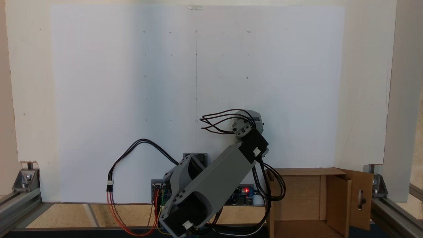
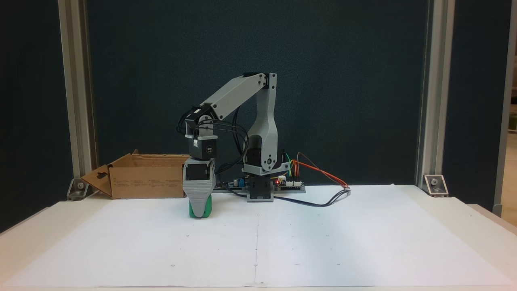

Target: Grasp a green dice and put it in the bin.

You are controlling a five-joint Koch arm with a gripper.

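In a fixed view from the front, the green dice [image 2: 208, 211] sits low on the white paper [image 2: 323, 242], mostly hidden behind a broad grey finger. My gripper [image 2: 200, 212] points straight down over it, its jaws one behind the other, so the gap between them is hidden. Green shows on both sides of the fingertip. The bin [image 2: 145, 184], a brown cardboard box with a slotted flap, stands just behind and left of the gripper. In the fixed view from above, the bin [image 1: 337, 198] is at the lower right, and the wrist motor [image 1: 248, 124] covers the gripper and dice.
The arm's base and a controller board [image 2: 282, 184] with a red light stand at the back of the paper, with looping cables [image 1: 132, 148] beside them. Aluminium frame posts [image 2: 76, 101] rise at both sides. The paper carries small grid marks.
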